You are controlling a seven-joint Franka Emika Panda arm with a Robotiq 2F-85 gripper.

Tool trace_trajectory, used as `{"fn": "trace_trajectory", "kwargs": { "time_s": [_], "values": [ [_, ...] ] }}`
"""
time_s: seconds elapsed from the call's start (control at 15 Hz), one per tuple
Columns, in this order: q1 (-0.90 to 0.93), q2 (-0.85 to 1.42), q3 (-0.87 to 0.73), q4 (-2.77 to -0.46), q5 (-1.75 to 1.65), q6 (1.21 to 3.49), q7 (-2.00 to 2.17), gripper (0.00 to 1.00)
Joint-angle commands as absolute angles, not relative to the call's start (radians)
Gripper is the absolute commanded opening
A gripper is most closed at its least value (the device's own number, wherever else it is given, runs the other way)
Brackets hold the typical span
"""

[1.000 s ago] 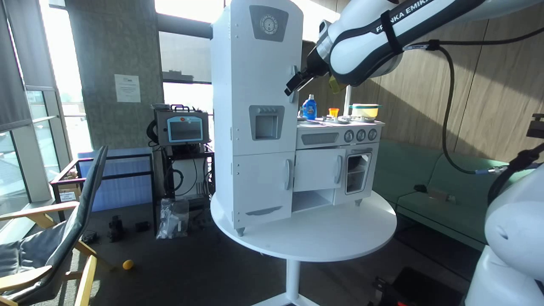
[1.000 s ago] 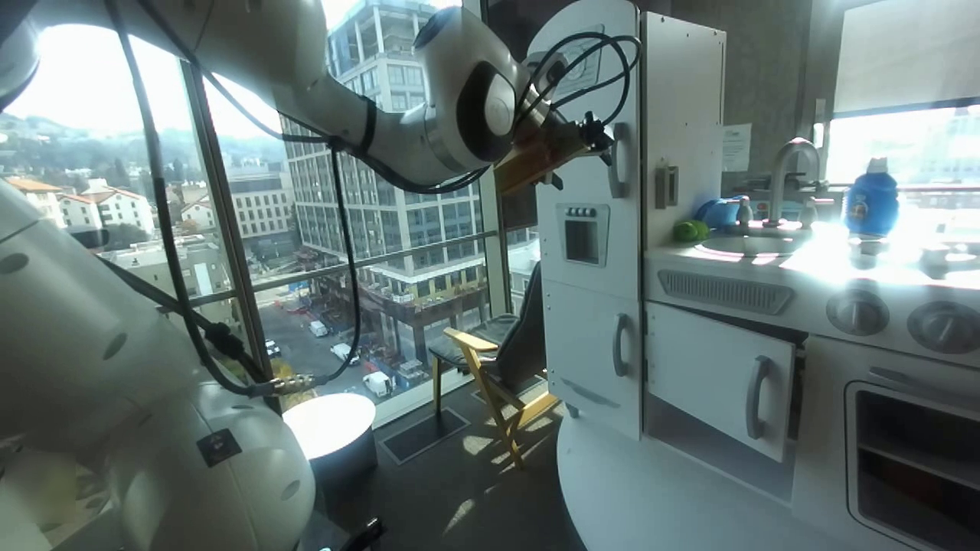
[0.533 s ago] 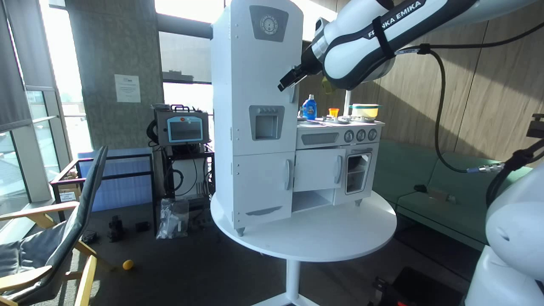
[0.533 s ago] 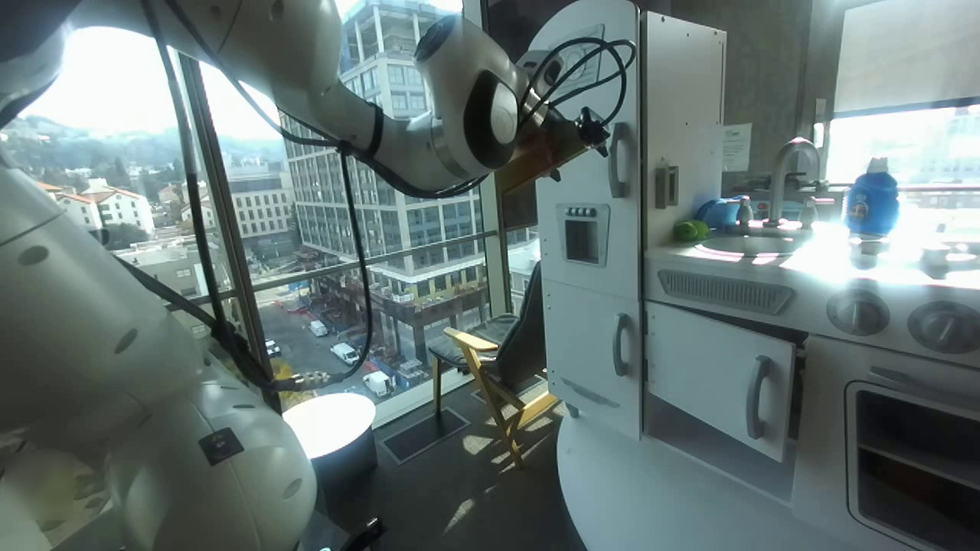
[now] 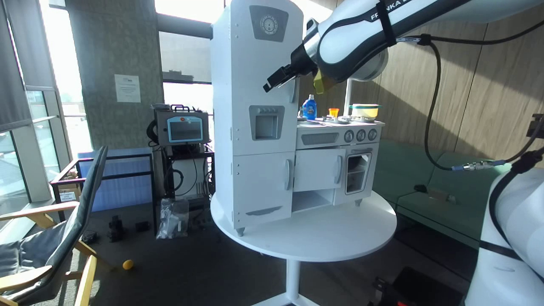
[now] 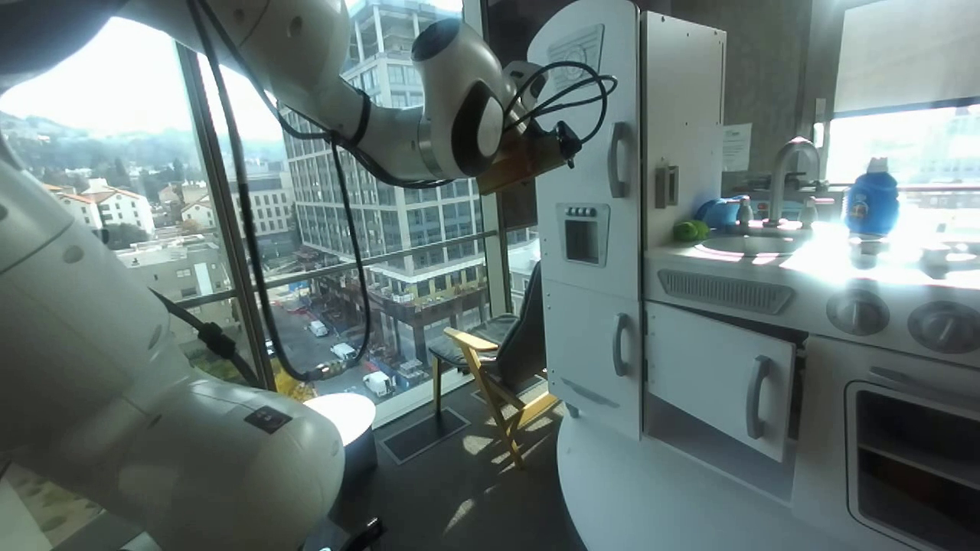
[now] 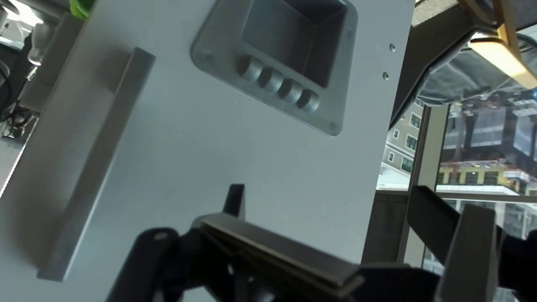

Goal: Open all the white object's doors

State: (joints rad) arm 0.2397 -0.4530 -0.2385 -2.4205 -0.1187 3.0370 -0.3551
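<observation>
Toy kitchen (image 5: pixel 289 123) on table (image 5: pixel 323 238), bottle (image 5: pixel 310 109) on counter (image 6: pixel 670 249), chair (image 5: pixel 68 242) left (both exterior views)

White toy kitchen (image 5: pixel 289 131): one. Doors (image 5: pixel 263 185): four. Handles (image 7: pixel 100 161): four. Stove knobs (image 5: pixel 361 135): three. Dispenser knobs (image 7: pixel 270 79): four. Blue bottle (image 5: pixel 310 109): one. Orange cup (image 5: pixel 333 112): one. Yellow ball (image 5: pixel 128 264): one. Desk (image 5: pixel 323 238): one. Fingers (image 7: pixel 472 249): two.
</observation>
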Motion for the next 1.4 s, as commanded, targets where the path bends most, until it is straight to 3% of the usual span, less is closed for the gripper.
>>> {"fn": "trace_trajectory", "kwargs": {
  "time_s": [0.0,0.4,1.13,1.33],
  "values": [
    [0.087,-0.448,-0.158,-2.398,-0.165,3.032,-0.310,1.00],
    [-0.249,-0.431,0.005,-2.362,-0.300,2.993,-0.135,1.00],
    [-0.321,-0.305,0.101,-2.251,-0.309,3.034,-0.091,1.00],
    [-0.251,-0.305,0.071,-2.242,-0.227,2.979,-0.128,1.00]
  ]
}}
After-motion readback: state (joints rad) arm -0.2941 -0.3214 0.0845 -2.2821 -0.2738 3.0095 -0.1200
